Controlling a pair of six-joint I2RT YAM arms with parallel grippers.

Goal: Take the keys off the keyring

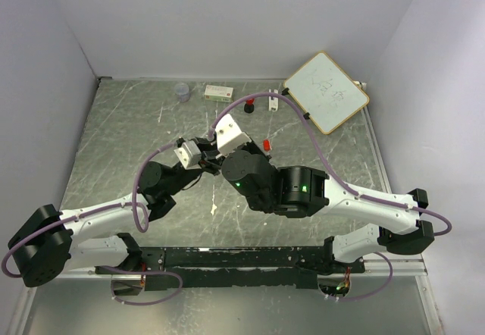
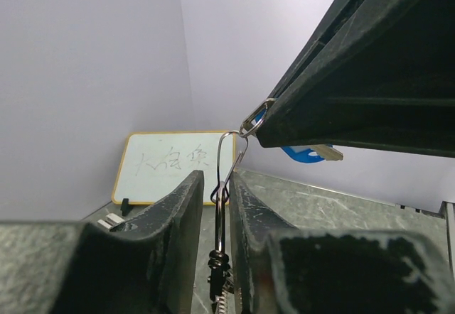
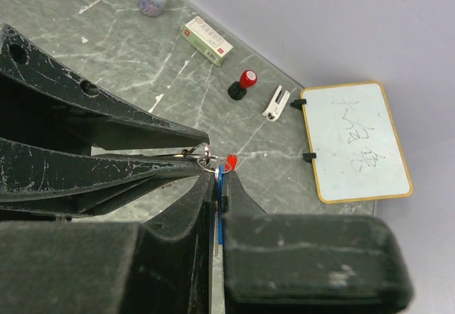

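My left gripper (image 2: 217, 186) is still partly open around the thin silver keyring (image 2: 234, 150), whose wire and small dangling pieces run down between its fingers. My right gripper (image 3: 219, 179) is shut on the blue-headed key (image 3: 221, 186), which still hangs on the keyring (image 3: 206, 154). The blue head (image 2: 306, 154) shows under the right fingers in the left wrist view. Both grippers meet above the table's middle (image 1: 211, 151). The red-headed key (image 1: 266, 144) seems to lie on the table apart from them; it also shows just beyond the right fingertips (image 3: 231, 161).
A whiteboard (image 1: 326, 91) lies at the back right. A black stamp with a red top (image 1: 248, 108), a small white piece (image 1: 273, 104), a white box (image 1: 219, 91) and a small clear cup (image 1: 182, 91) stand along the back edge.
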